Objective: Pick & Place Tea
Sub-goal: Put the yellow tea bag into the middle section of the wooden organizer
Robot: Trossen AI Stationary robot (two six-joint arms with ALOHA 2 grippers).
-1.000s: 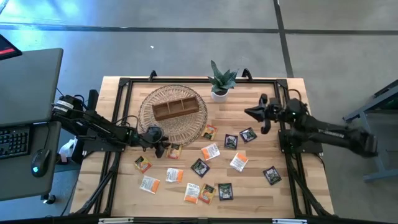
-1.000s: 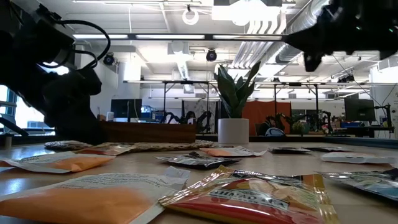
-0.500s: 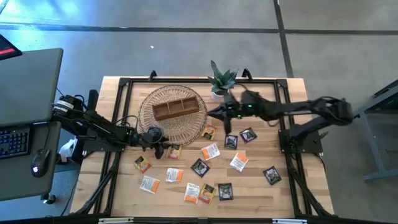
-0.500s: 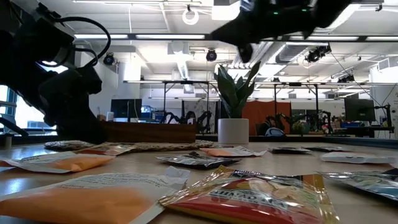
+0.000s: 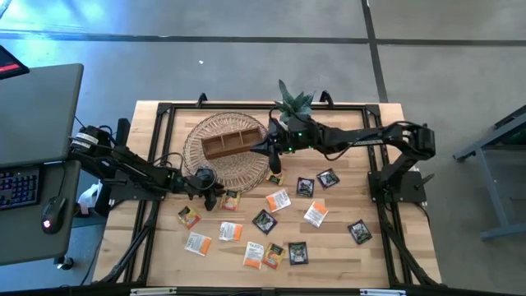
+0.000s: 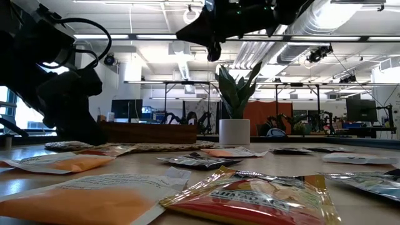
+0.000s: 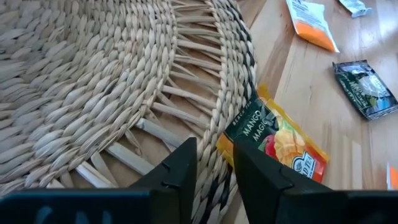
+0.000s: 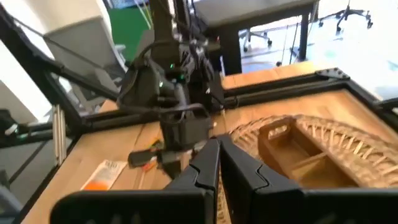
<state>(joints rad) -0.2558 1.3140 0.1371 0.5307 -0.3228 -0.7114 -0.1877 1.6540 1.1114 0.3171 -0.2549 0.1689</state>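
Observation:
Several tea sachets, orange-and-white [image 5: 278, 200] and dark [image 5: 264, 220], lie flat and scattered over the table's middle and near part. My left gripper [image 5: 220, 197] is low at the near edge of the wicker mat [image 5: 209, 131], open by a narrow gap. In the left wrist view the mat's rim [image 7: 219, 140] shows between its fingers, and a mango sachet [image 7: 280, 134] lies just beside it, partly on top of the rim. My right gripper [image 5: 265, 150] is shut and empty, well above the table [image 6: 211, 53] over the mat's right part. My left gripper [image 7: 214, 149] stands over the mat's rim; whether its fingertips touch the rim or the mango sachet I cannot tell.
A brown wooden divided tray [image 5: 233, 143] rests on the round wicker mat. A small potted plant [image 5: 292, 105] stands at the far edge, close behind my right arm. Black frame rails run along the table's sides. Bare wood shows at the far right and near left.
My right arm has swung from the table's right side toward the left, passing in front of the plant, and now reaches over the mat's right part beside the tray. My left arm and the sachets have stayed where they were.

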